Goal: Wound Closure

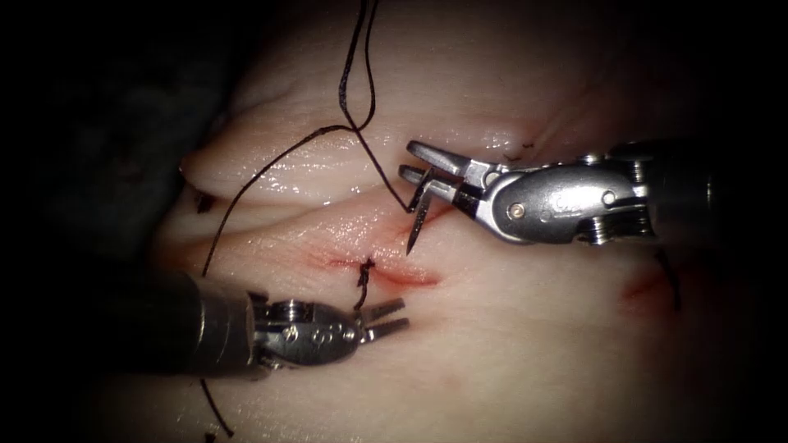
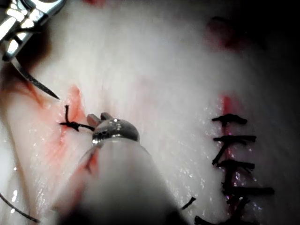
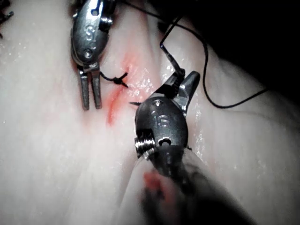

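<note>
- My right tool [image 1: 431, 174] has its jaws open, with the needle [image 1: 419, 215] lying across one jaw near the thread end; the point hangs free above the tissue [image 1: 509, 328], not in it.
- The thread [image 1: 361, 74] runs from the needle's back end up and away, looping left.
- My left tool [image 1: 386, 318] sits below the cut [image 1: 386, 271], jaws slightly apart, holding nothing.
- A knot [image 1: 364, 271] with short ends sits on the cut, beside red fluid [image 1: 410, 277].

Needle [image 1: 420, 215] clear of tissue [image 1: 509, 328], thread [image 1: 361, 90] trailing
</note>
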